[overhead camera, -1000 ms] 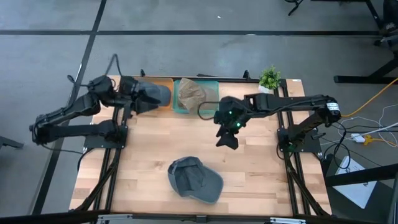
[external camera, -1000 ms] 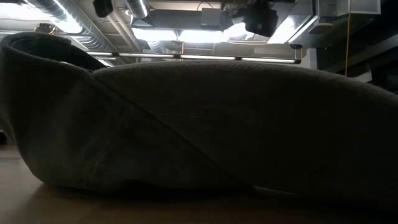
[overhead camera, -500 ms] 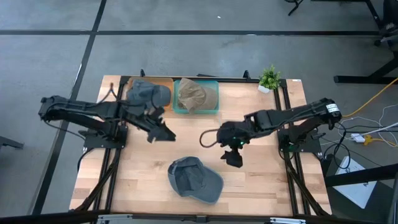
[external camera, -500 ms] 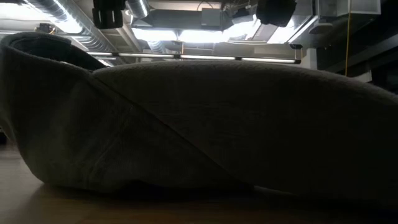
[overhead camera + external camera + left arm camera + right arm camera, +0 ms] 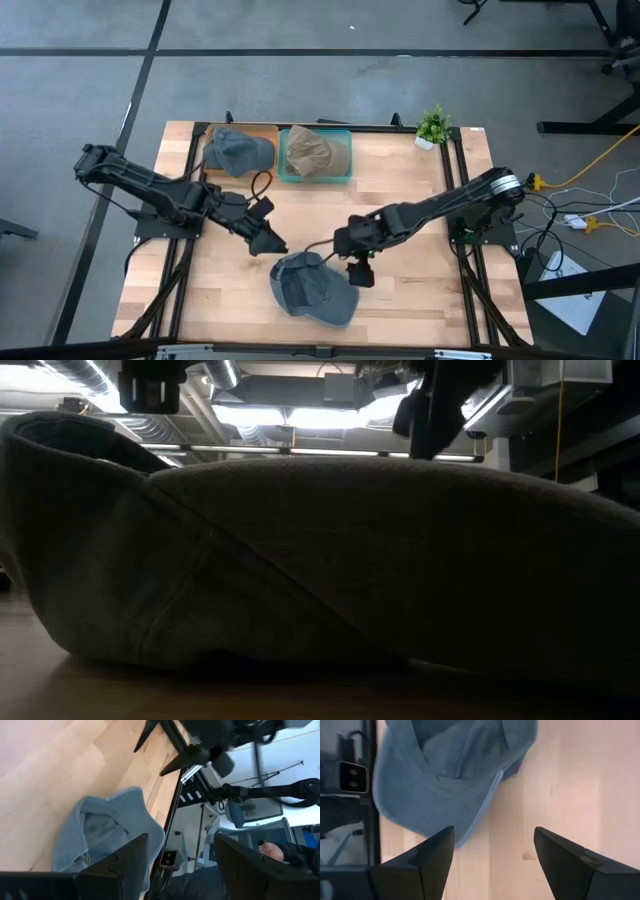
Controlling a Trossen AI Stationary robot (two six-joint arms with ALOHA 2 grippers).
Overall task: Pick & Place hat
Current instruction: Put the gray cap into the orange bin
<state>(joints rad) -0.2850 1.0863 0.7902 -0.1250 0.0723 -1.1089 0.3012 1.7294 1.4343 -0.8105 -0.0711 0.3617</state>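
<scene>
A blue-grey hat [image 5: 312, 290] lies on the wooden table near its front edge; it fills the low view [image 5: 320, 560]. My left gripper [image 5: 270, 240] hovers open just off the hat's far left side and sees it ahead [image 5: 105, 835]. My right gripper [image 5: 358, 272] stands open, pointing down, beside the hat's right side, with the hat's edge [image 5: 455, 770] ahead of its fingers. Neither gripper touches the hat.
At the table's far edge an orange tray [image 5: 268, 130] holds another blue-grey hat [image 5: 238, 150], and a teal tray [image 5: 347, 172] holds a tan hat [image 5: 315, 152]. A small potted plant [image 5: 433, 125] stands at the far right. Bare wood lies between the trays and the near hat.
Both arms have swung from the far side toward the near edge and down, closing in on the hat. My left gripper came away from the orange tray toward the hat's left side, rolling as it went. My right gripper came down to the hat's right side. Both stayed open.
</scene>
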